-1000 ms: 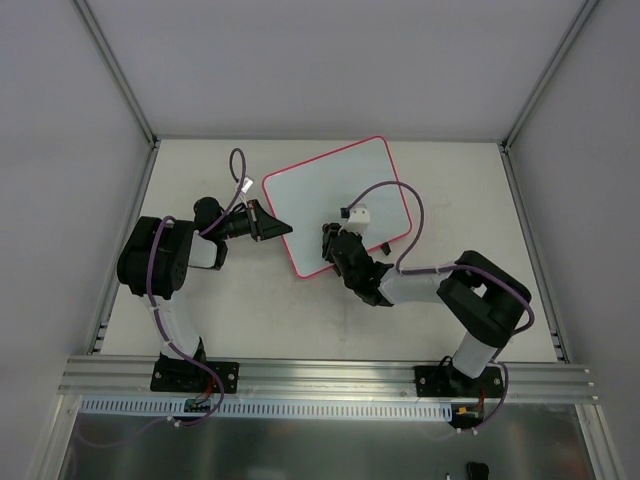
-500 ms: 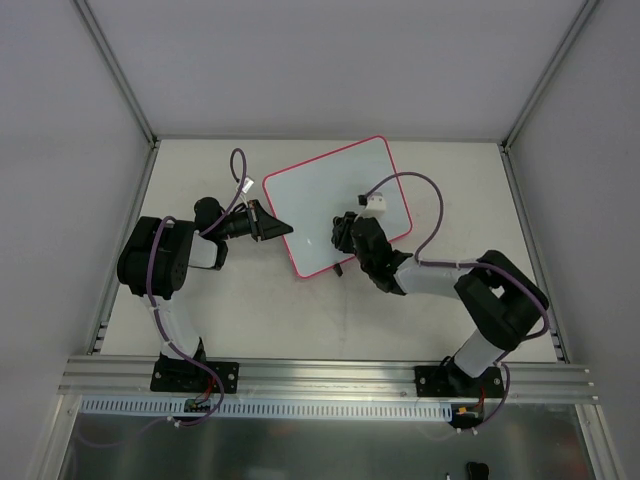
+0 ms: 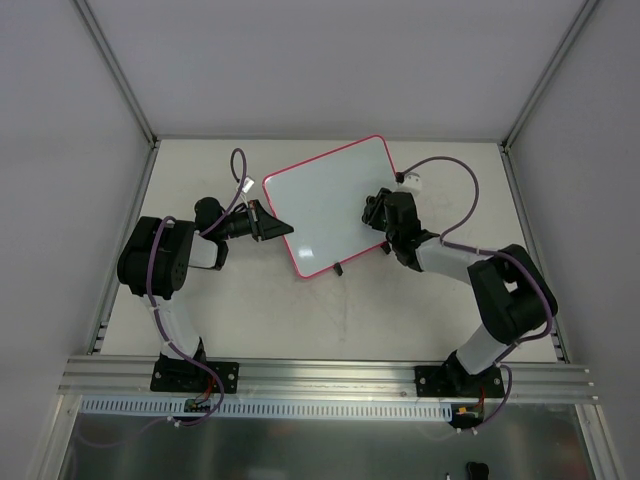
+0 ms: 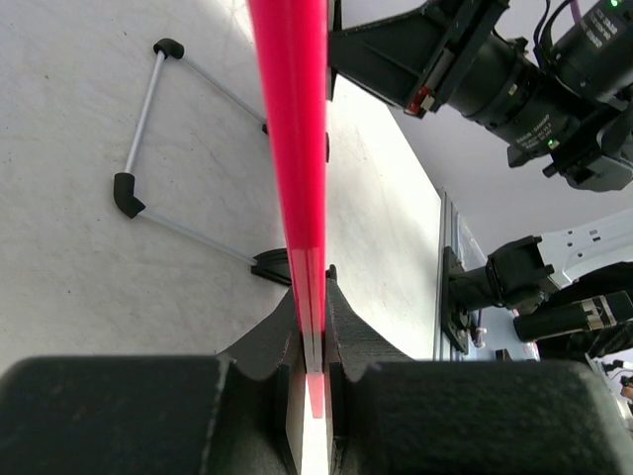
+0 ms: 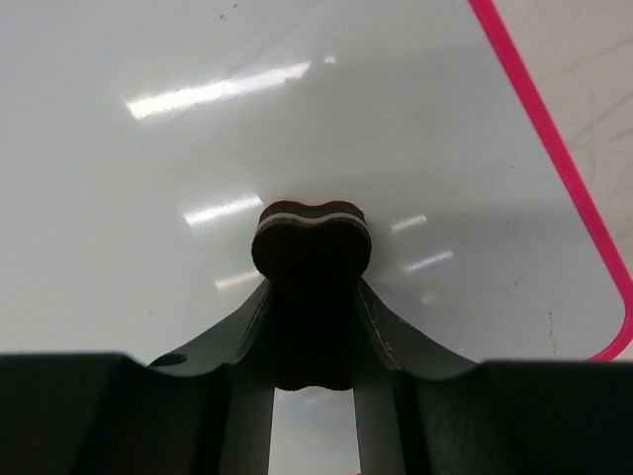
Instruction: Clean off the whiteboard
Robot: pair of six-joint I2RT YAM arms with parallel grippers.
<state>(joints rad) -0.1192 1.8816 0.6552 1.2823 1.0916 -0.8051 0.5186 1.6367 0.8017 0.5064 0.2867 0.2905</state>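
I'm clamping my left gripper [image 3: 281, 227] on the whiteboard [image 3: 330, 205] at its left pink edge, mid-desk [image 3: 250, 310]. My right gripper [image 3: 378, 208] is pinching a black eraser [image 5: 311, 237] at the board's right side.

The glossy white rectangular whiteboard [image 3: 325, 205], with a thin pink-red frame and rounded corners, sits at the far middle of the tabletop [image 3: 250, 310], turned askew, its face showing bright reflections.
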